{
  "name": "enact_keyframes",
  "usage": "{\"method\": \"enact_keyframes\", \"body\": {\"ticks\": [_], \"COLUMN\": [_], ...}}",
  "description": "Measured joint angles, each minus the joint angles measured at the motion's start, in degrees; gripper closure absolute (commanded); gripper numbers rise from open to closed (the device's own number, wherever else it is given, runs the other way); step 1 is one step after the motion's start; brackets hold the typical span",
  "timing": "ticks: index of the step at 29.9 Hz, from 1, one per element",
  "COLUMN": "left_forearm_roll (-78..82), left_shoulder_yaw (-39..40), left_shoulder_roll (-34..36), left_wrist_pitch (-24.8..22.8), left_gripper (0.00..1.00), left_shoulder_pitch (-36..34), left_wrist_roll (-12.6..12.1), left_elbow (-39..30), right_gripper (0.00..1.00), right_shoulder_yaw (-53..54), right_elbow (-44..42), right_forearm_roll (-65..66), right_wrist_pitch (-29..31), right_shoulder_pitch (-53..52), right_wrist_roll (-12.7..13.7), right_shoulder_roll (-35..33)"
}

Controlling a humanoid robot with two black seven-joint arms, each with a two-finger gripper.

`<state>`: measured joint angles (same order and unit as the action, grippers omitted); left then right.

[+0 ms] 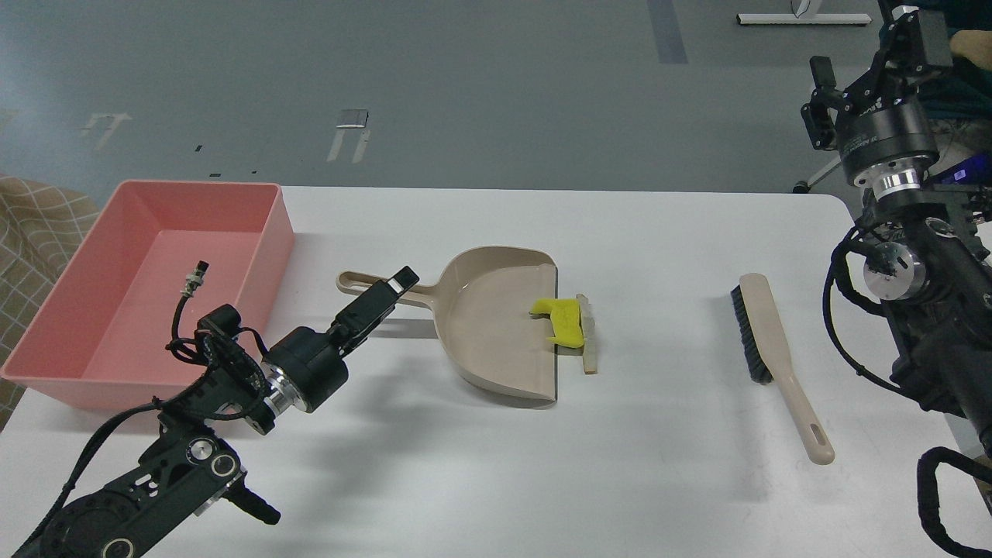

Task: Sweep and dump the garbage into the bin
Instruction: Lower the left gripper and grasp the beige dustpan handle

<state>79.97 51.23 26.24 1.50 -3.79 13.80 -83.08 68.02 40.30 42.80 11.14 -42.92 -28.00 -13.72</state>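
Observation:
The garbage lies at the beige dustpan's (pixel 488 325) dark front lip. The yellow sponge-like piece (pixel 564 319) straddles the pan's lip. The bread slice (pixel 589 345) shows as a thin pale strip just outside the lip, against the sponge. The pink bin (pixel 256 232) stands at the table's left and looks empty. My left gripper (pixel 390 293) hovers over or at the dustpan's handle (pixel 353 280); its fingers cannot be told apart. My right gripper (pixel 903 46) is raised at the far right, away from everything, with its fingers unclear.
The beige brush (pixel 775 349) with black bristles lies on the white table (pixel 666 465) to the right, handle toward me. A checked cloth (pixel 31 217) shows left of the bin. The table's far edge runs behind the bin and the dustpan.

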Motion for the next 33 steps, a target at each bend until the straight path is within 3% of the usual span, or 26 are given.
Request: {"method": "enact_keyframes", "body": {"ticks": [14,33], "left_forearm_roll": [-0.1,-0.6], "left_shoulder_yaw": [-1.1,-1.1], "left_shoulder_roll": [-4.7,-10.6], "left_wrist_pitch": [4.9,5.9], "left_gripper": [0.04,0.19], "left_shoulder_pitch": [-1.0,-7.1], "left_wrist_roll": [0.0,-1.0], "left_elbow": [8.2,17.3], "right_gripper": [0.0,0.0], "right_shoulder_yaw": [0.0,0.0], "right_elbow": [0.0,0.0], "right_forearm_roll": [0.0,0.0], "right_wrist_pitch": [0.0,-0.2], "right_shoulder_pitch": [0.0,0.0], "right_wrist_roll": [0.0,0.0], "right_shoulder_roll": [0.1,0.0]}}
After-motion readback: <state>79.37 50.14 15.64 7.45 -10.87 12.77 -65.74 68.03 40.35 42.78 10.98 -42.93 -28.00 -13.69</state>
